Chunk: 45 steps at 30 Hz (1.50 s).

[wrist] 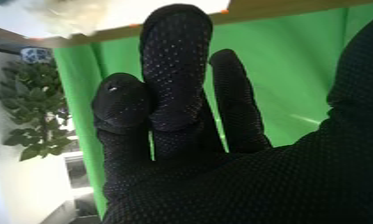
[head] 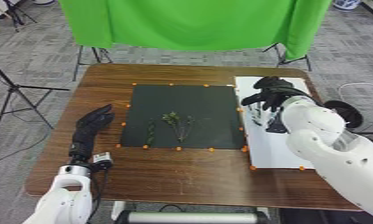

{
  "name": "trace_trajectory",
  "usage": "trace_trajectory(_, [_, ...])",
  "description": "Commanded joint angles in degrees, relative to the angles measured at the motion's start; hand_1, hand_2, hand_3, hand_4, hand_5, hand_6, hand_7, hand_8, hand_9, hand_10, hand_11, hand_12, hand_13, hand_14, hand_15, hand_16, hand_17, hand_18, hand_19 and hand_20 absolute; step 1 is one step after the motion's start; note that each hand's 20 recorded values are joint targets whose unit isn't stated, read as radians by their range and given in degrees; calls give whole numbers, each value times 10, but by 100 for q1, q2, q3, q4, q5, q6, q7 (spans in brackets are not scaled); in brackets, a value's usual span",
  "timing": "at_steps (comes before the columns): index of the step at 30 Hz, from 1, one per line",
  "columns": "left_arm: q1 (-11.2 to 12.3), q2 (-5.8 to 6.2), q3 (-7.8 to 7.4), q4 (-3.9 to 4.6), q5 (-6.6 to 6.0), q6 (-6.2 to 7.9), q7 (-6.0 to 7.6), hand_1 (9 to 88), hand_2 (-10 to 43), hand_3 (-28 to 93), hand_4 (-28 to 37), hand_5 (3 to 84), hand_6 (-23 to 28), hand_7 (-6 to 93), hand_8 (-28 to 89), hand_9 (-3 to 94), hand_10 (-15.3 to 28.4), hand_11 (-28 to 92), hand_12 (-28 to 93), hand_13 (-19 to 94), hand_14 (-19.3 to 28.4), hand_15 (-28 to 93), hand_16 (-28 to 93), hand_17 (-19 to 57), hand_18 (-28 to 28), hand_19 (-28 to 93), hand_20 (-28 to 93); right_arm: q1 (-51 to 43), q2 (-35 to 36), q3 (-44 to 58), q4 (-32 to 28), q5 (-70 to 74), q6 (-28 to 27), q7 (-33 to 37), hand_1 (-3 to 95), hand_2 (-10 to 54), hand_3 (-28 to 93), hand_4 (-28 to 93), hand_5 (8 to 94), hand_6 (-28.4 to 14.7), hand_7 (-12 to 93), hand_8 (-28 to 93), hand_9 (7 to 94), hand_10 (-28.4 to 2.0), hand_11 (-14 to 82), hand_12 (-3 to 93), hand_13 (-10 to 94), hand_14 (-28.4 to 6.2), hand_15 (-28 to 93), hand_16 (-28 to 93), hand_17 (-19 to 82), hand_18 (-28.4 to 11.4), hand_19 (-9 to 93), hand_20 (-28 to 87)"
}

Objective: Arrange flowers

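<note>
Over the flat white mat (head: pixel 280 157), the loosely open, black-gloved right robot hand (head: pixel 273 92) could totally clip the mat if it swings low.

Slender green sprigs (head: pixel 173 120) lie flat on the black mat (head: pixel 187 96) toward its near edge, leafy ends facing the far edge.

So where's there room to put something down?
On the black mat beyond the green stems, or the white sheet at its near end, beside the right arm. It's crowded around the right hand, farther up the sheet.
</note>
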Motion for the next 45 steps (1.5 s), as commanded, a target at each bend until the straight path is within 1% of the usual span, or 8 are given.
trace_trajectory(1, [79, -46, 39, 27, -4, -9, -73, 215, -61, 745, -274, 446, -4, 161, -99, 462, 129, 177, 94, 358, 153, 163, -18, 31, 109, 42, 136, 450, -154, -462, 407, -129, -170, 125, 219, -95, 604, -155, 455, -8, 77, -50, 512, -182, 66, 174, 826, -80, 570, 238, 545, -168, 932, 421])
trace_trajectory(12, [105, -55, 27, 14, -14, -2, -78, 216, -59, 743, -272, 456, -2, 152, -96, 464, 129, 178, 94, 358, 153, 164, -18, 31, 108, 41, 136, 419, -297, -633, 788, -168, -306, 371, 231, -95, 615, -156, 469, 6, 99, -56, 527, -184, 69, 174, 830, -77, 576, 234, 553, -166, 932, 427])
trace_trajectory(26, [63, -76, 52, 51, 14, -84, -112, 217, -58, 743, -271, 458, -6, 150, -94, 463, 129, 178, 94, 359, 153, 164, -18, 32, 108, 40, 136, 36, -436, -703, 934, -300, 104, 540, 273, -95, 630, -159, 507, 11, 119, -62, 580, -183, 90, 178, 854, -62, 578, 232, 580, -154, 932, 433])
trace_trajectory(32, [55, -83, 62, 63, 19, -130, -124, 217, -58, 743, -271, 459, -7, 150, -94, 463, 128, 178, 94, 359, 153, 165, -18, 32, 108, 40, 136, -241, -488, -714, 969, -164, 636, 609, 365, -95, 673, -162, 558, 13, 155, -76, 656, -168, 131, 169, 889, -46, 565, 237, 615, -135, 932, 425])
trace_trajectory(36, [37, -86, 74, 75, 18, -149, -124, 219, -57, 742, -271, 459, -7, 150, -94, 463, 129, 177, 94, 358, 153, 165, -19, 32, 108, 40, 136, -397, -493, -722, 983, -175, 961, 570, 447, -95, 676, -172, 609, 15, 190, -85, 738, -144, 178, 172, 914, -31, 547, 245, 641, -118, 932, 411])
trace_trajectory(39, [28, -85, 86, 80, 33, -179, -144, 220, -57, 741, -271, 459, -7, 150, -94, 463, 129, 178, 94, 358, 153, 165, -18, 32, 108, 40, 136, -499, -475, -725, 955, -232, 1035, 545, 513, -95, 637, -179, 639, 12, 208, 48, 826, -111, 143, 264, 927, -27, 534, 260, 650, -112, 932, 400])
trace_trajectory(41, [35, -92, 84, 79, 29, -178, -143, 220, -56, 741, -271, 459, -7, 150, -94, 463, 128, 179, 94, 358, 153, 165, -19, 32, 108, 40, 136, -546, -486, -737, 947, -232, 1071, 539, 542, -95, 614, -173, 654, 11, 210, 72, 873, -99, 121, 313, 935, -24, 530, 262, 658, -108, 932, 389])
trace_trajectory(45, [44, -97, 96, 75, 37, -194, -153, 219, -57, 741, -270, 459, -7, 149, -94, 463, 127, 179, 94, 358, 153, 165, -19, 32, 108, 41, 137, -622, -496, -753, 928, -128, 1057, 517, 570, -95, 591, -161, 683, 9, 211, 88, 909, -92, 117, 337, 937, -21, 541, 248, 674, -102, 931, 375])
